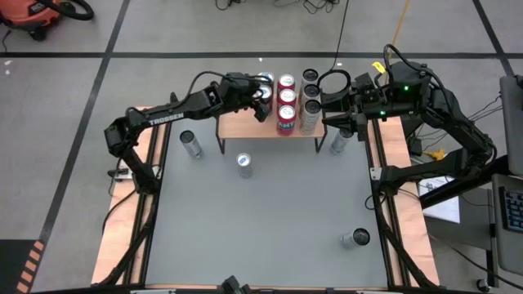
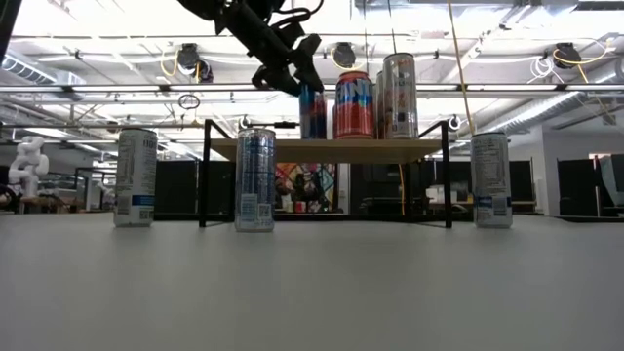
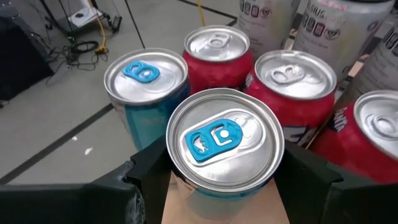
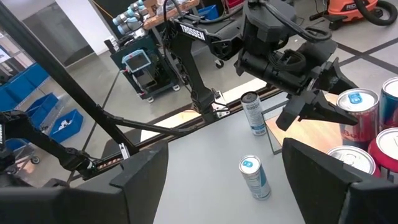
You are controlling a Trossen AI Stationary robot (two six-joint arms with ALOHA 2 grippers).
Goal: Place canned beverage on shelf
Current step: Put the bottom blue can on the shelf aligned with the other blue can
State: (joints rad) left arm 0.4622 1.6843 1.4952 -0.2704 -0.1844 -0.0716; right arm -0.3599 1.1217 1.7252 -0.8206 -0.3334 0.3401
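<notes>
The shelf stands at the table's far middle, a wooden top on black legs. It carries red cans, tall silver cans and a blue can. My left gripper reaches over the shelf's left part and is shut on another blue-tabbed can, also seen in the right wrist view. My right gripper hovers open with nothing between its fingers, by the shelf's right end. My left gripper pinches the can's upper wall just under the rim, one finger on each side. The fingers slant down from the table's left. The can is upright over the shelf's wood; whether its base rests there I cannot tell.
Loose cans stand on the table: a silver one at the far left, a blue one in front of the shelf, one by the shelf's right leg and one near the right front. Wooden side boards flank the table.
</notes>
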